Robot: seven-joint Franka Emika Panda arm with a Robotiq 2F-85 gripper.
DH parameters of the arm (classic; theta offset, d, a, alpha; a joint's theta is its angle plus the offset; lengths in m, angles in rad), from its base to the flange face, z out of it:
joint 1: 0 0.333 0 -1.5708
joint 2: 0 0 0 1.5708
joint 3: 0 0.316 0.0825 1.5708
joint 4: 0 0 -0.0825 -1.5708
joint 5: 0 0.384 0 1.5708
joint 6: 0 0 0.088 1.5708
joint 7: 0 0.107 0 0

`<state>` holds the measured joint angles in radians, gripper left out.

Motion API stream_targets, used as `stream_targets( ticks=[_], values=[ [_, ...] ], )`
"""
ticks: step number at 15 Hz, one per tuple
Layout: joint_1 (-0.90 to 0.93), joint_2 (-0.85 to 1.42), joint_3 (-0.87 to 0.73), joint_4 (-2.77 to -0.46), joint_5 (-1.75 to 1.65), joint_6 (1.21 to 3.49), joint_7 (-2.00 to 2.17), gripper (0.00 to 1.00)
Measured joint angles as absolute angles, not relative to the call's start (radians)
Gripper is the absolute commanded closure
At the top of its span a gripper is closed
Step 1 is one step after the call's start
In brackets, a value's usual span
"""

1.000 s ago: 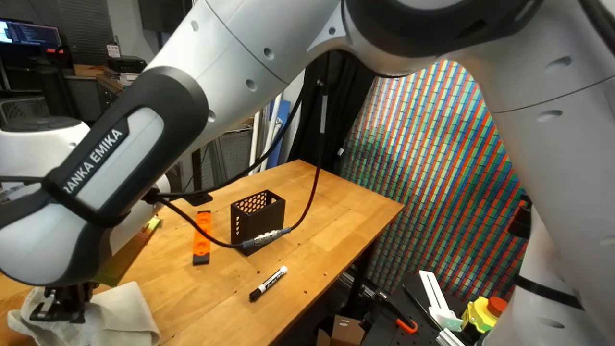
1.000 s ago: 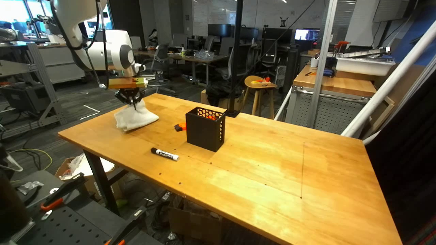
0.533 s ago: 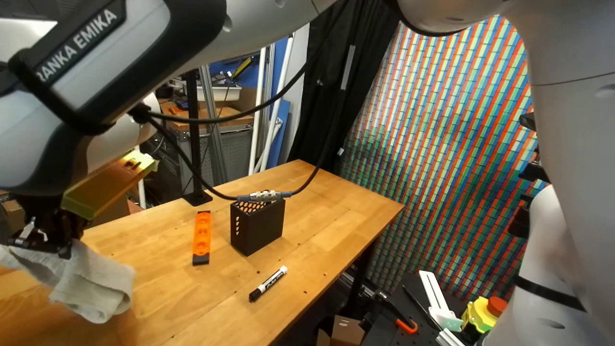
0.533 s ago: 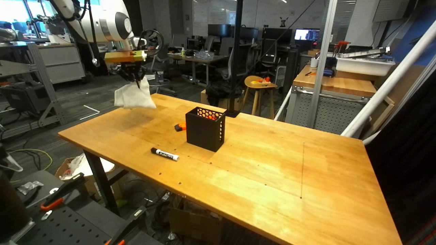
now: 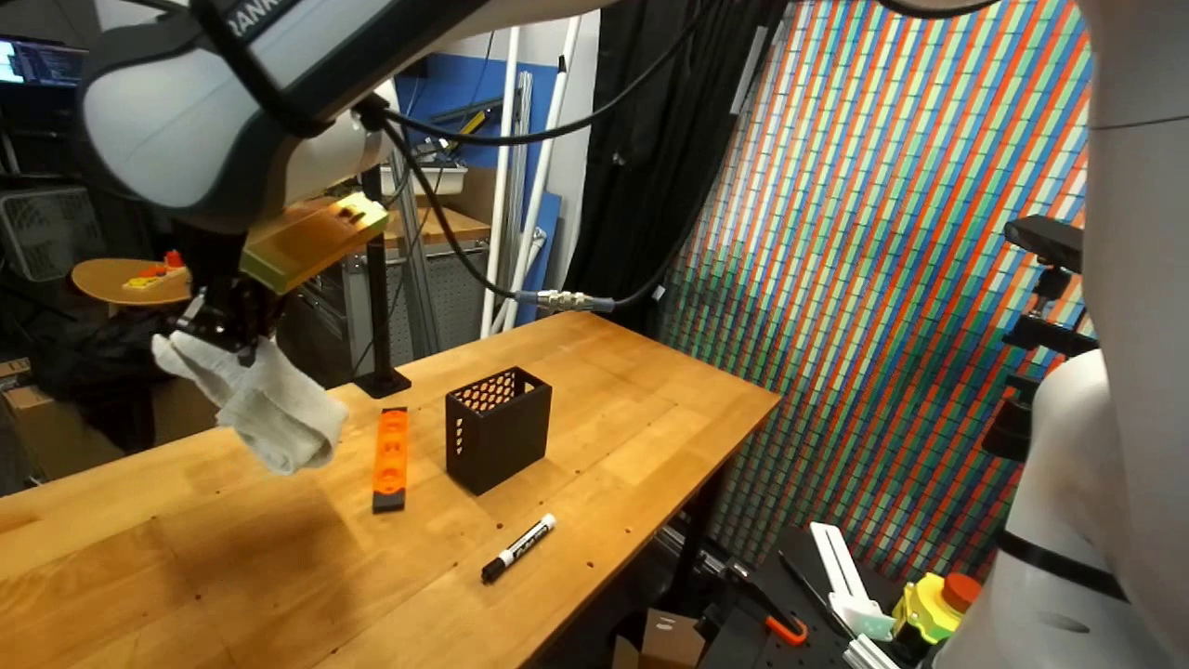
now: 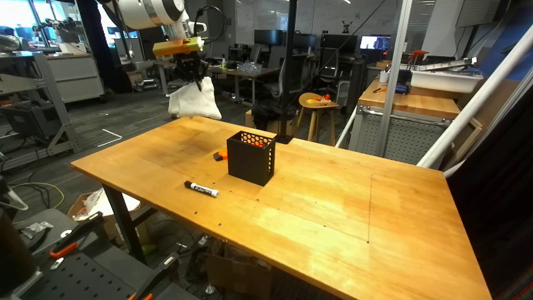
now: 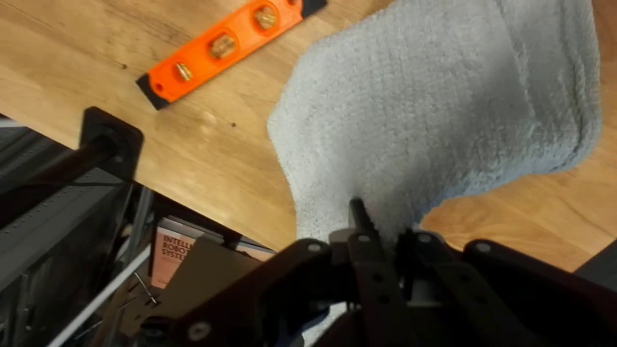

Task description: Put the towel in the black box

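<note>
Fingers [image 7: 362,220] clamp the towel [image 7: 434,96], which hangs below them, higher over the table [image 6: 333,258] than a second ago

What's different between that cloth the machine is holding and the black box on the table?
The towel is off-white, while the box is black. The towel looks soft and folded; the box looks stiff, with straight walls and honeycomb holes. The towel hangs in the air from the gripper, whereas the box stands on the wooden table, open side up. Each is mostly one plain colour.
</note>
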<state>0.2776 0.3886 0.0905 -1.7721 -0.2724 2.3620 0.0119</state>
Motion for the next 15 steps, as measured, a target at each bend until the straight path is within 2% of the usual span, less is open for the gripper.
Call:
stream_targets(
  ticks=[9,15],
  values=[
    [0.090,0.214,0.003,-2.062,-0.325,2.428,-0.012,0.98],
    [0.027,0.198,-0.043,-2.132,-0.403,2.490,-0.016,0.98]
  ],
)
